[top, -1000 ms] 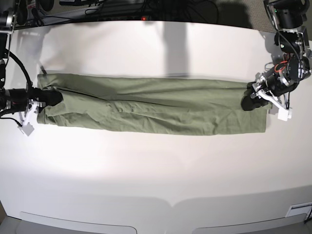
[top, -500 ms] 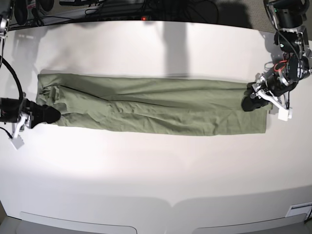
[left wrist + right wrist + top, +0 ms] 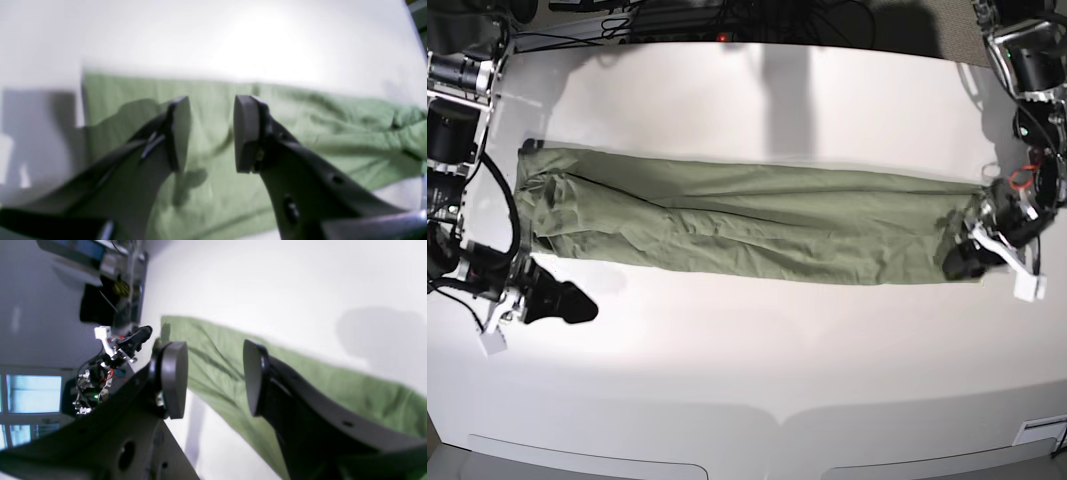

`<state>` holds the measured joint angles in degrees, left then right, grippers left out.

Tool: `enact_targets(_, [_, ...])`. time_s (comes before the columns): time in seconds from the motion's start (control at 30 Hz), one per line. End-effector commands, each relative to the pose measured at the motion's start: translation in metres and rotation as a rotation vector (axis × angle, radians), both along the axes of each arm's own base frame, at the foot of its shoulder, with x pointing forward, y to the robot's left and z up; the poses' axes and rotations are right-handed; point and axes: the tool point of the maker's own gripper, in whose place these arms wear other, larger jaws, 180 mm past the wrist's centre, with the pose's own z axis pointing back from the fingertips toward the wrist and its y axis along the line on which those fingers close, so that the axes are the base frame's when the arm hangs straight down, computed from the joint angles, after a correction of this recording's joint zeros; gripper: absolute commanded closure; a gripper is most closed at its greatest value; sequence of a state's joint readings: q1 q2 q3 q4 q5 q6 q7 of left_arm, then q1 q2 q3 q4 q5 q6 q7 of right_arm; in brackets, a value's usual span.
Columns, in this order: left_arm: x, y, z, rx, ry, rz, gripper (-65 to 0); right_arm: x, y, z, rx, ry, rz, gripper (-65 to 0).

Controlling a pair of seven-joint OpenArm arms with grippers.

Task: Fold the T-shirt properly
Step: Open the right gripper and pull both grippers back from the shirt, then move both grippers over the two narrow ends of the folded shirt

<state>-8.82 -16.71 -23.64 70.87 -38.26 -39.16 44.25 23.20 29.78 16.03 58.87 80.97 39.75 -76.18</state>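
Note:
The T-shirt point(image 3: 747, 225) is sage green and lies as one long wrinkled strip across the white table point(image 3: 747, 370). My right gripper point(image 3: 577, 305) rests off the cloth, in front of the strip's left end. In the right wrist view this gripper point(image 3: 213, 380) is open with nothing between the pads, and the T-shirt point(image 3: 333, 386) stretches away behind it. My left gripper point(image 3: 955, 262) sits at the front corner of the strip's right end. In the left wrist view it point(image 3: 208, 133) is open over the T-shirt point(image 3: 317, 120), and no cloth is pinched.
Cables and dark equipment point(image 3: 677, 15) line the table's back edge. Arm bases stand at the back left point(image 3: 452, 90) and back right point(image 3: 1027, 60). Bare table surface runs in front of the strip to the front edge point(image 3: 777, 420).
My right gripper opened, let go of the shirt's left end and moved toward the front, off the cloth. My left gripper slid toward the front along the right end.

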Motion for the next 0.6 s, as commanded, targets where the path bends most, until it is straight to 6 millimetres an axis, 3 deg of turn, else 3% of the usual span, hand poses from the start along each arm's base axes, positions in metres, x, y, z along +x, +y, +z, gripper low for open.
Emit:
enact_targets(0.0, [0.012, 0.012, 0.026, 0.03, -0.074, 0.004, -22.2, 0.011, -0.008, 0.025, 0.009, -0.072, -0.015, -27.6])
enact_targets(0.23, [0.013, 0.037, 0.044, 0.115, -0.101, 0.003, -23.3, 0.025, -0.033, 0.055, 0.013, -0.157, -0.099, -27.6])
enact_targets(0.3, [0.012, 0.04, 0.045, 0.125, -0.101, 0.004, -31.9, 0.029, -0.042, 0.059, -0.014, -0.165, -0.127, -27.6])
enact_targets(0.37, [0.012, 0.04, 0.045, 0.126, -0.1, 0.005, -46.0, 0.03, -0.05, 0.062, -0.041, -0.175, -0.15, -27.6])
enact_targets(0.57, [0.011, 0.032, 0.048, 0.063, -0.089, -0.016, -45.6, 0.031, -0.052, 0.061, -0.178, -0.186, -0.151, -27.6])
